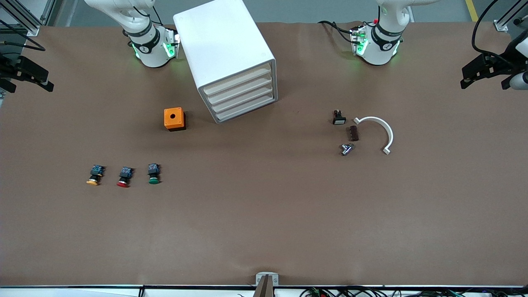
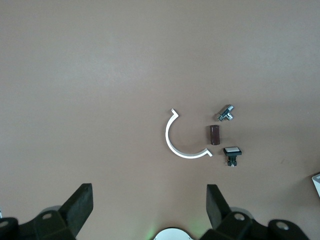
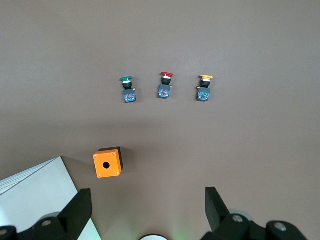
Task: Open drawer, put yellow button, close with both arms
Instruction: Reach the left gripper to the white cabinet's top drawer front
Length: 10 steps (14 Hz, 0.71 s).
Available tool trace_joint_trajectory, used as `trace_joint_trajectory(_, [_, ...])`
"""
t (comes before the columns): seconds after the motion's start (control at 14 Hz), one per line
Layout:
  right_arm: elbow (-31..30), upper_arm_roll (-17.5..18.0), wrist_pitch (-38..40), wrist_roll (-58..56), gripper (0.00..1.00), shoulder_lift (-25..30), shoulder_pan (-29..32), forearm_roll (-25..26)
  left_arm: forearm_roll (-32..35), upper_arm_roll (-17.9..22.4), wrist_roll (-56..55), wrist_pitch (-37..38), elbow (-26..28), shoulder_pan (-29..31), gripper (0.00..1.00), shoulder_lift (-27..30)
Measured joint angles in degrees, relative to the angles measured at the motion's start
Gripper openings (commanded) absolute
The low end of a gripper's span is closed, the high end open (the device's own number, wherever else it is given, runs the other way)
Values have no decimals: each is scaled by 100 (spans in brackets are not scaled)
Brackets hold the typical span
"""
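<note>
Brown worktop (image 1: 264, 214) carries, nearest the front camera toward the right arm's end, the yellow button (image 1: 94, 175), lying cap toward that camera, beside a red button (image 1: 124, 177) and a green button (image 1: 154, 173). Farther off sit an orange box (image 1: 174, 119) and the cabinet (image 1: 226, 53), its top drawer (image 1: 237, 81) shut. Both arms wait high, left claw (image 2: 150, 210) and right claw (image 3: 148, 209) spread wide and empty.

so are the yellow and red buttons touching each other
Apart. The front view shows bare table between the yellow button and the red button; the right wrist view shows the same gap.
</note>
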State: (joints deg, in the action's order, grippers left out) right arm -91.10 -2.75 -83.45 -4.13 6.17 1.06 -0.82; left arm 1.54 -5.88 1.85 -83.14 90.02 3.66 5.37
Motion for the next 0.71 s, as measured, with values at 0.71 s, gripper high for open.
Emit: trace_joint_trajectory(0.71, [0, -15, -89, 1, 100, 6, 1, 86, -30, -106, -292, -16, -116, -68, 100, -512])
